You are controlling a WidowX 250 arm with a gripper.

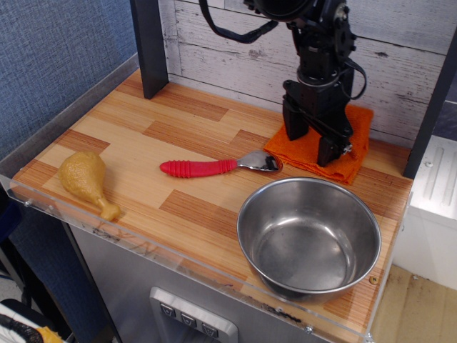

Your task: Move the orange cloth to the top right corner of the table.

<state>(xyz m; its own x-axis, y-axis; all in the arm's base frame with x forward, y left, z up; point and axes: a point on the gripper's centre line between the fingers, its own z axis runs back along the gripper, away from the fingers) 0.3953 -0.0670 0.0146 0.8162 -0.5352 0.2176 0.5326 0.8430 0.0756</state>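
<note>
Pressing down on the bright orange folded microfibre cloth, the black gripper stands with fingers spread, both on top of the fabric, not clenched. The cloth lies near the top right corner of the light wood-plank table, so little seems left except letting go.

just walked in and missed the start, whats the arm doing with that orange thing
The robot arm's pincer is pressed down on the orange cloth, with its fingers spread on the fabric. The cloth lies flat near the far right corner of the table, close to the back wall. The red-handled spoon, metal bowl and toy chicken drumstick sit untouched nearer the front.
</note>
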